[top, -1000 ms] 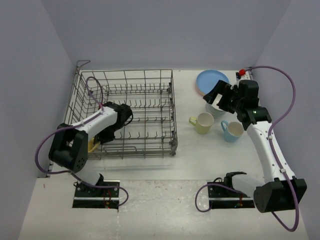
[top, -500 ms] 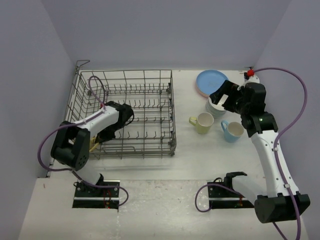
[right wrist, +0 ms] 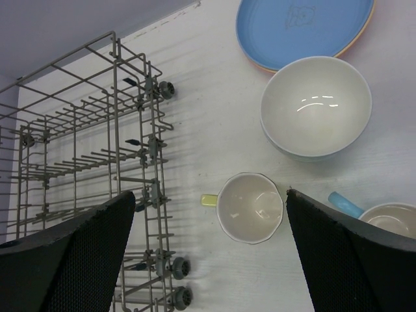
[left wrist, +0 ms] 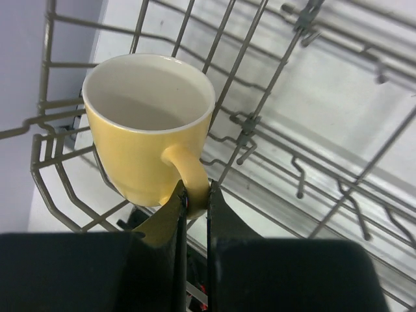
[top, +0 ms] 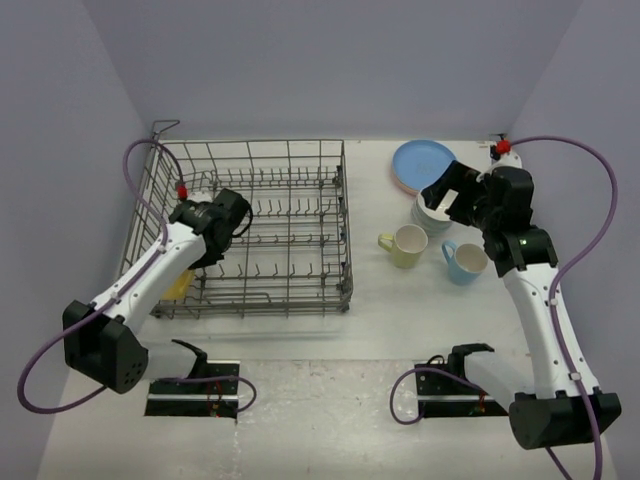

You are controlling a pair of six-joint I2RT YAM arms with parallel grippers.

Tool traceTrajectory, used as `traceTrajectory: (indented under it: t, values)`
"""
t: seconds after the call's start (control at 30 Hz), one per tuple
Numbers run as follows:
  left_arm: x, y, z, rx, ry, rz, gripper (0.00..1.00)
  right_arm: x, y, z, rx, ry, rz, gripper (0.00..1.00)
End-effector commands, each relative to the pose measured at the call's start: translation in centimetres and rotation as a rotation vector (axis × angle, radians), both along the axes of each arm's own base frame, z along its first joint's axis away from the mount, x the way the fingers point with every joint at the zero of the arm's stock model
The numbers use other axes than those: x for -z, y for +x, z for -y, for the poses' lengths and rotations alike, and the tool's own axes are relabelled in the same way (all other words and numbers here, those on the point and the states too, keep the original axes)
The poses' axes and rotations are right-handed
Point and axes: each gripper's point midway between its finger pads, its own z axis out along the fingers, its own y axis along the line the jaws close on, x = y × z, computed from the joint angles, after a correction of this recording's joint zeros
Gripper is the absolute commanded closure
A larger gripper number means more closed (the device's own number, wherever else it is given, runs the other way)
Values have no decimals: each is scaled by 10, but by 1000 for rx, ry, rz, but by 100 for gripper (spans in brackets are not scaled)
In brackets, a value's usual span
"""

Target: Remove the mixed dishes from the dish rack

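Observation:
My left gripper (left wrist: 194, 188) is shut on the handle of the yellow mug (left wrist: 146, 130), which is in the near-left corner of the grey wire dish rack (left wrist: 292, 130). From above, the mug (top: 180, 285) peeks out under the left arm, by the left gripper (top: 197, 268). My right gripper (top: 445, 195) is open and empty above the stacked white bowls (top: 430, 222). In the right wrist view its jaws (right wrist: 209, 195) straddle the pale yellow-green mug (right wrist: 250, 207). Beside it are a white bowl (right wrist: 316, 107), the blue plate (right wrist: 305, 29) and the light blue mug (right wrist: 383, 221).
The rack (top: 345, 220) fills the left half of the table and holds no other dish that I can see. The plate stack (top: 425, 160), the pale yellow-green mug (top: 408, 245) and the light blue mug (top: 466, 262) stand right of it. Walls close in on both sides.
The left arm's elbow has swung out to the left and its wrist shifted back-left, still at the yellow mug. The right gripper drew slightly back-right, then held still.

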Motion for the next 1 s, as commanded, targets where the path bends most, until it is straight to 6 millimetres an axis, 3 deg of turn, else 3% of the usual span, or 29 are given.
traceTrajectory:
  t: [0.0,0.2,0.3,0.47,0.57,0.6,0.63,0.73,0.83,0.87,0.9,0.93,0.97]
  values:
    - [-44,18,1,52,-12,153,100,-28,-1,7,24,-27,88,1]
    - [-87,29,15,180,-115,279,100,-29,-2,-5,-41,-10,91,1]
    - [-110,32,29,289,-192,342,100,-32,0,-23,-143,24,91,1]
    - [-141,34,66,507,-353,418,100,-36,0,-78,-422,129,71,1]
    - [-155,31,77,601,-389,426,100,-46,2,-96,-500,161,77,1]
    - [-160,33,81,637,-394,437,100,-49,6,-108,-537,172,71,1]
    - [-163,32,107,768,-486,423,100,-52,8,-134,-610,191,42,1]
    - [-164,34,122,844,-529,416,100,-55,8,-170,-708,232,-14,1]
    - [-169,37,138,912,-582,436,100,-52,20,-203,-753,278,-98,1]
    - [-172,39,143,936,-593,451,100,-66,15,-221,-803,299,-93,1]
    - [-174,40,147,952,-603,462,100,-52,21,-235,-837,304,-137,1]
    - [-175,40,150,962,-618,464,100,-47,12,-250,-885,309,-177,1]
    - [-178,42,152,972,-622,480,100,-60,11,-260,-923,327,-177,1]
